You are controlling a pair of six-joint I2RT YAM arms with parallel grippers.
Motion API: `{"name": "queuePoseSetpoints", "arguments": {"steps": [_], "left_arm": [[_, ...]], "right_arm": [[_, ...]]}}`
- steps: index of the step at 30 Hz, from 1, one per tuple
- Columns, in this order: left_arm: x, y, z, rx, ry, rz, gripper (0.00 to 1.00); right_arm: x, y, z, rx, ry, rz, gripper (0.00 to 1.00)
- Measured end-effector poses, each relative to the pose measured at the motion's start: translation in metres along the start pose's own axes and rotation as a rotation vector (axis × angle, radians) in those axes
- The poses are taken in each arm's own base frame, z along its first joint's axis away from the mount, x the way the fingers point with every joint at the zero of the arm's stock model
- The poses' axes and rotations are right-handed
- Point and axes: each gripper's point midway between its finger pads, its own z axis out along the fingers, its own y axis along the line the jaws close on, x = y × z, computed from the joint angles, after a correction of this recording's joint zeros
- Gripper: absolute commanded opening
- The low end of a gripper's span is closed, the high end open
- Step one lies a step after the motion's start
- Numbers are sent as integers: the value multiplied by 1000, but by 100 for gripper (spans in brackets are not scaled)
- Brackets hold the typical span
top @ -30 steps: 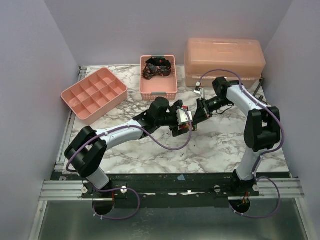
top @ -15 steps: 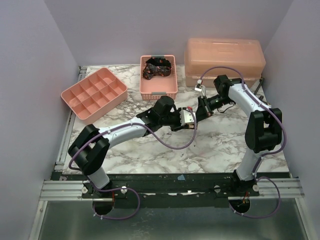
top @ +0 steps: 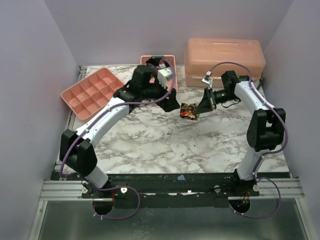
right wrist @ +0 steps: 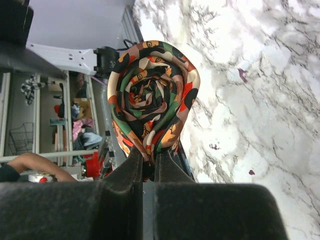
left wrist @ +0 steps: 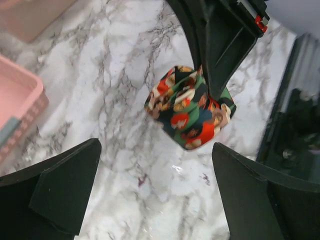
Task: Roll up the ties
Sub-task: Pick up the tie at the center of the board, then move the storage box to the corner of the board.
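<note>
top: high, rear, wide | left wrist: close, downward | right wrist: closest | shared: rolled tie (top: 189,111)

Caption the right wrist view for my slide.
Right fingers pinch a rolled red, orange and green printed fabric tie over white marble tabletop.

We log white links and black joints on left arm (top: 102,120) and right arm (top: 251,98); purple cables (top: 223,63) loop alongside (fingers (left wrist: 55,185) matte black).
</note>
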Motion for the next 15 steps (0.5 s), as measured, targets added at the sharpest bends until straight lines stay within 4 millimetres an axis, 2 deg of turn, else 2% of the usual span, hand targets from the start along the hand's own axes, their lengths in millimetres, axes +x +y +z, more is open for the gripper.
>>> {"name": "queuePoseSetpoints", "arguments": {"steps": [1,3,6,15], "left_arm": [[-7,6,-11,-2,-29,-66,98],[-8,13,-34,24,-61,-226,98],[-6,22,-50,66,-74,-400,98],[-10,-12,-41,284,-43,-638,98]], "right_arm": [[-3,2,-2,-7,-13,1,1],[-7,7,-3,-27,-25,-1,1],[-8,12,-3,-53,-30,4,1],[-8,31,8,-125,-15,-7,1]]}}
